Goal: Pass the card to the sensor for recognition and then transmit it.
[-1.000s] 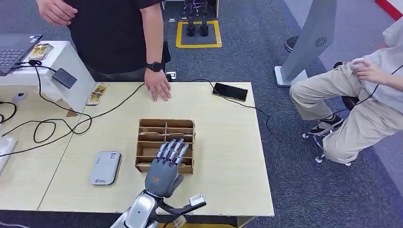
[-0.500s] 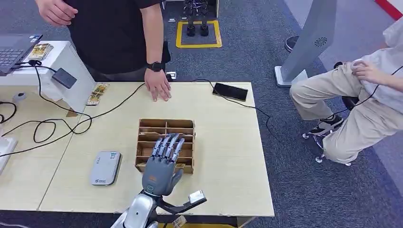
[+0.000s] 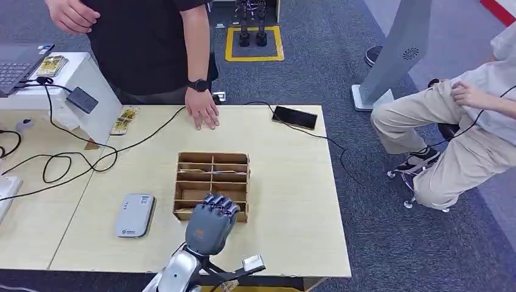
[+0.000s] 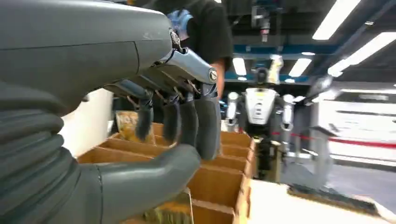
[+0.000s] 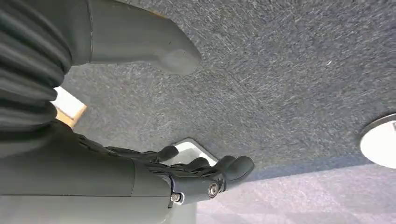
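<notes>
A wooden compartment box (image 3: 213, 158) stands mid-table. My left hand (image 3: 212, 222) hovers over its near row, fingers curled in toward the thumb. In the left wrist view the nearest fingertips come down to the thumb (image 4: 154, 172), with nothing seen between them. A yellowish card (image 4: 166, 212) stands in the near compartment just under the thumb, and another card (image 4: 128, 126) stands farther back. The grey card sensor (image 3: 134, 215) lies on the table left of the box. My right hand (image 5: 140, 177) hangs over the carpet, holding nothing.
A person stands at the table's far side with one hand (image 3: 202, 114) flat on it. Cables (image 3: 67, 164) loop across the left side, near a black scanner (image 3: 82, 99) and loose cards (image 3: 125, 120). A phone (image 3: 294, 117) lies far right. Another person (image 3: 468, 128) sits at the right.
My left hand's fingers, stretched out over the box before, have curled in toward the thumb. The hand has drawn slightly back toward me.
</notes>
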